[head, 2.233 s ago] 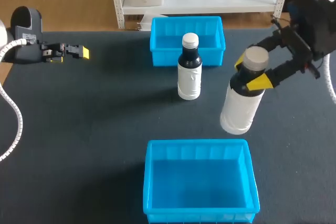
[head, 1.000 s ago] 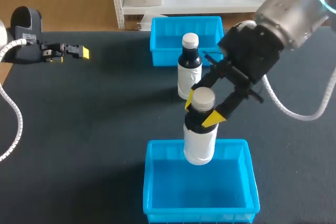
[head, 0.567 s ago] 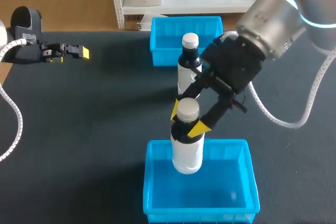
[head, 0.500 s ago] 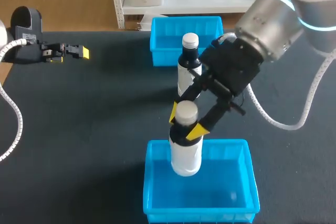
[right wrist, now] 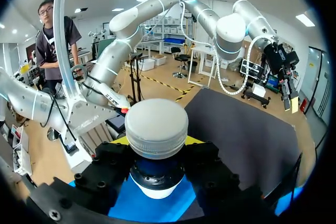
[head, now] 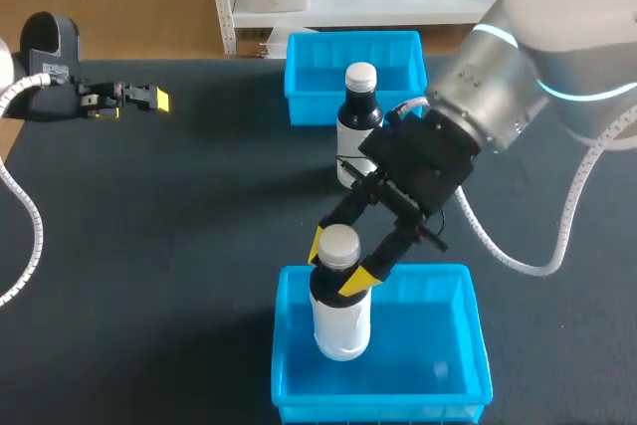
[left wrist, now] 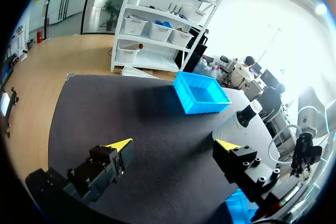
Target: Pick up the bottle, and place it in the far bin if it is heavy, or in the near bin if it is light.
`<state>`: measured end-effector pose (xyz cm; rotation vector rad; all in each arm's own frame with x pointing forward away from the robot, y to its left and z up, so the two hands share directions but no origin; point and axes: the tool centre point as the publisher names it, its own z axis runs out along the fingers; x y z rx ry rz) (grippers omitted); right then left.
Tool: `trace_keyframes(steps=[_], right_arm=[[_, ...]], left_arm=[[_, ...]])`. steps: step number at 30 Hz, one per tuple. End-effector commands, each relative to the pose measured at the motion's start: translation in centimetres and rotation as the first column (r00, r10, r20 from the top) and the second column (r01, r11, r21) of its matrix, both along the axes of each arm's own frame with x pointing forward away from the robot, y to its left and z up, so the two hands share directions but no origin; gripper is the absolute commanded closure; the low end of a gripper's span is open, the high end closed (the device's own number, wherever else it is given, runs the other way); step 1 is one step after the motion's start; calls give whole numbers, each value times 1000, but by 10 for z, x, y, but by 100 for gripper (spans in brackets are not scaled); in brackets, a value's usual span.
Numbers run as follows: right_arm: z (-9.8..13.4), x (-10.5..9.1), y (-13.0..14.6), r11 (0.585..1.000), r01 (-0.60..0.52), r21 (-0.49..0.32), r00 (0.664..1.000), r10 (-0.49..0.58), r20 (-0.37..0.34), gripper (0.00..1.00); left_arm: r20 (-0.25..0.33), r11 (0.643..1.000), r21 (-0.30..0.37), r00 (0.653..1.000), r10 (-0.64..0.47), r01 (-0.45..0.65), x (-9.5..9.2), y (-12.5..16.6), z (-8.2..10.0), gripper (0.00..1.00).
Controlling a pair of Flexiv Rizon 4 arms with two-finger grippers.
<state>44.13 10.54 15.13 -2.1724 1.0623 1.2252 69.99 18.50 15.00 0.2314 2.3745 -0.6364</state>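
My right gripper (head: 338, 264) is shut on the dark neck of a white bottle (head: 341, 323) with a white cap. The bottle hangs upright, its lower half inside the near blue bin (head: 438, 272). I cannot tell whether it touches the bin floor. In the right wrist view the cap (right wrist: 157, 126) fills the gap between my fingers, with blue bin (right wrist: 123, 208) beneath. The far blue bin (head: 309, 67) stands at the table's back. My left gripper (head: 149, 99) rests open at the far left, holding nothing (left wrist: 174, 145).
A second bottle (head: 358, 116), dark-necked with a white label, stands upright in front of the far bin, just behind my right arm. It also shows ahead of the left gripper (left wrist: 247, 116). Black table surface lies bare to the left.
My right arm has carried the bottle from the table's right side toward the middle front and lowered it into the near bin. The left arm has not moved.
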Motion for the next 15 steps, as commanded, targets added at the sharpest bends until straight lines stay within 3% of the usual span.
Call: trace_keyframes(steps=[1, 15], right_arm=[[-8, 6, 0, 1000, -3, 15, 1000, 4, -11, 100], [-20, 10, -4, 1000, 2, 9, 1000, -1, -23, 100]], left_arm=[[0, 1000, 0, 1000, 0, 0, 0, 0, 0, 0], [0, 1000, 0, 1000, 0, 0, 0, 0, 0, 0]])
